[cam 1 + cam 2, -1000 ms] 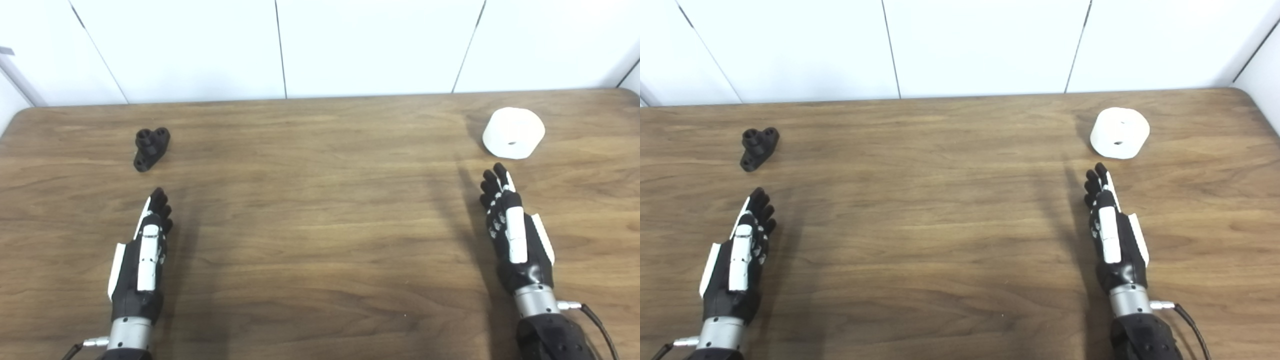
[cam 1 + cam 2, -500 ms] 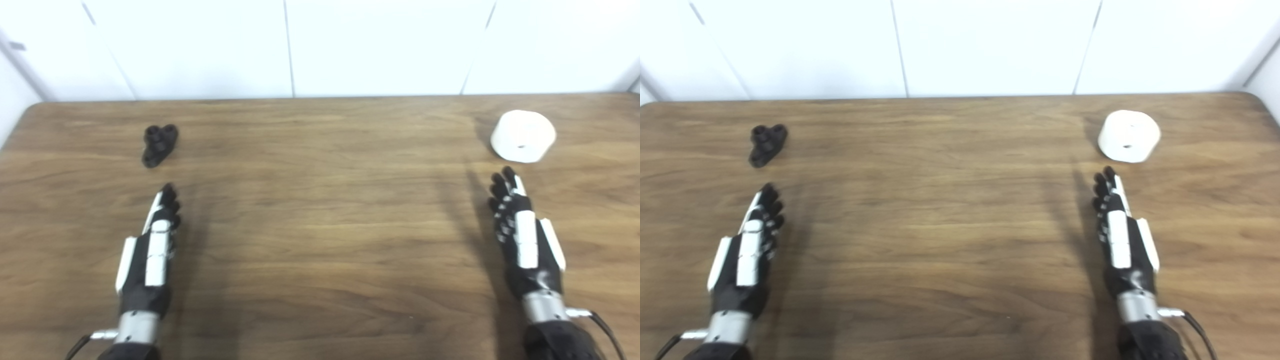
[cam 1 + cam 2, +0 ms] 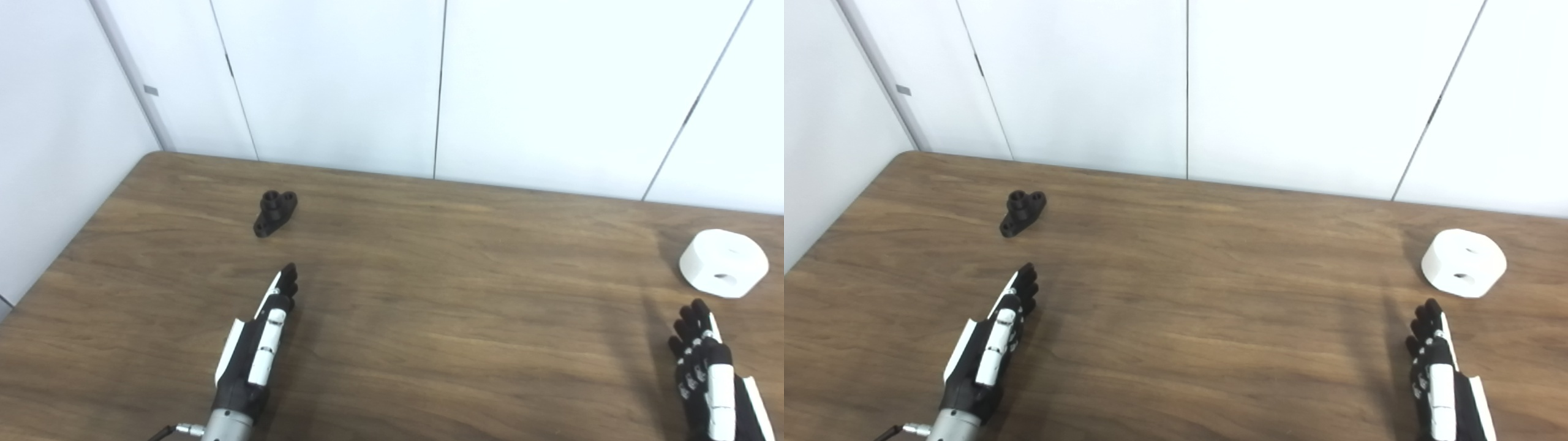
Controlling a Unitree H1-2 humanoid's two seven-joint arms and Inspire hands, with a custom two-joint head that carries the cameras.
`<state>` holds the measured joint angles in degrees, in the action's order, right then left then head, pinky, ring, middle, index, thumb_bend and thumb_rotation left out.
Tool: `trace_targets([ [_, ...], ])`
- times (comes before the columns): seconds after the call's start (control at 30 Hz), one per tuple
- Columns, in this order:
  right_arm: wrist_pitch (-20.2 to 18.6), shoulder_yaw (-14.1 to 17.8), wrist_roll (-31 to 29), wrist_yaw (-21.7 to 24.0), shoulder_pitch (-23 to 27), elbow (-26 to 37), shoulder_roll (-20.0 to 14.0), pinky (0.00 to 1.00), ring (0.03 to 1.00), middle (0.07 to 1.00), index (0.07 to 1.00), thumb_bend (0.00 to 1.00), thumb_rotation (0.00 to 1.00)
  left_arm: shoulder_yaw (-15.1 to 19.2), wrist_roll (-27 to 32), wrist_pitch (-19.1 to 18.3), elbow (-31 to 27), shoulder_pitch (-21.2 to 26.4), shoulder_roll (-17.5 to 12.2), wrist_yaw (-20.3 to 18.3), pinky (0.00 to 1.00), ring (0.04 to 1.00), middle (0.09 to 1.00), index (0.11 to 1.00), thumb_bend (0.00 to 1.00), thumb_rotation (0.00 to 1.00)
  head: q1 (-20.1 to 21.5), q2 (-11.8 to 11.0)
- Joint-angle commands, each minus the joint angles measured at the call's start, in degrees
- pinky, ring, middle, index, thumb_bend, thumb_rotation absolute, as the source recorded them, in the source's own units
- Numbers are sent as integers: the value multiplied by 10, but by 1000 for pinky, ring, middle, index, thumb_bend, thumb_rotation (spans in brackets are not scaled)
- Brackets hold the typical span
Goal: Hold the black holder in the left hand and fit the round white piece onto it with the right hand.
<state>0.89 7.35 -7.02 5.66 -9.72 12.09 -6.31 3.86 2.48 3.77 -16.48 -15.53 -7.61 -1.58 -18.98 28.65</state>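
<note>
The holder (image 3: 275,212) lies on the table (image 3: 429,294), toward the far left part of it, well ahead of my left hand (image 3: 257,349). My left fingers (image 3: 285,283) point roughly at it, a little to its right, with bare wood between their tips and the part; nothing touches. There is one holder: a small black piece with a flat base and a short round post standing up from its middle. Its long axis runs diagonally, from near-left to far-right, so one low end lies farther from me and the other comes nearer.

There is one white piece (image 3: 723,263) too, a squat round block lying on the table at the far right, ahead of my right hand (image 3: 1439,380). Two small holes show on it in the right eye view, one on its top and one on the side facing me. My right fingers (image 3: 1425,324) reach toward it and stop short, with a gap of wood between tips and block.

Both my hands hover or rest low over the table, turned on edge with the thumb side up, fingers stretched out straight and close together, holding nothing. My right hand is partly cut off by the bottom edge of both views.

The holder and the white piece are well apart, almost the whole width of the table between them. Behind the table stand plain white wall panels (image 3: 343,79).
</note>
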Motion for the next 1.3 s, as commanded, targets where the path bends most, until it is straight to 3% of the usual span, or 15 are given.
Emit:
trace_targets([
  [0.0,12,3,-10,7,-18,2,-12,1000,1000,1000,1000,534,1000,-6,-13,21,-1,-7,20,8,1000,1000,1000,1000,448,983,-3,0],
  [0.23,-20,11,2,-12,-23,9,-6,1000,1000,987,1000,622,1000,-16,-33,31,1,-13,29,29,1000,1000,1000,999,447,905,-10,-5],
  [0.43,-14,13,-5,-11,-25,6,-6,1000,982,966,993,632,1000,-23,-45,10,-6,-17,27,39,1000,1000,1000,994,514,876,-14,-9],
  [0.67,-12,14,1,-12,-24,-4,-11,1000,976,959,980,675,1000,-23,-49,20,-7,-11,26,50,1000,1000,1000,985,558,755,-15,-17],
  [0.9,13,16,-13,-5,-19,-22,-12,1000,968,953,972,660,1000,-14,-112,-41,-54,7,24,74,1000,1000,1000,982,645,649,-24,-17],
  [0.97,5,17,-14,-7,-18,-20,-11,1000,957,949,968,674,1000,-7,-111,-59,-71,18,26,79,955,990,995,954,683,538,-25,-16],
  [1.1,5,16,-11,-5,-17,-27,-14,1000,950,952,969,676,1000,6,-153,-90,-93,47,19,98,836,921,953,924,753,438,-26,-16],
  [1.27,12,17,-12,-5,-16,-30,-13,990,939,940,957,694,1000,35,-184,-122,-105,86,-1,102,982,987,973,914,824,334,-28,-16],
])
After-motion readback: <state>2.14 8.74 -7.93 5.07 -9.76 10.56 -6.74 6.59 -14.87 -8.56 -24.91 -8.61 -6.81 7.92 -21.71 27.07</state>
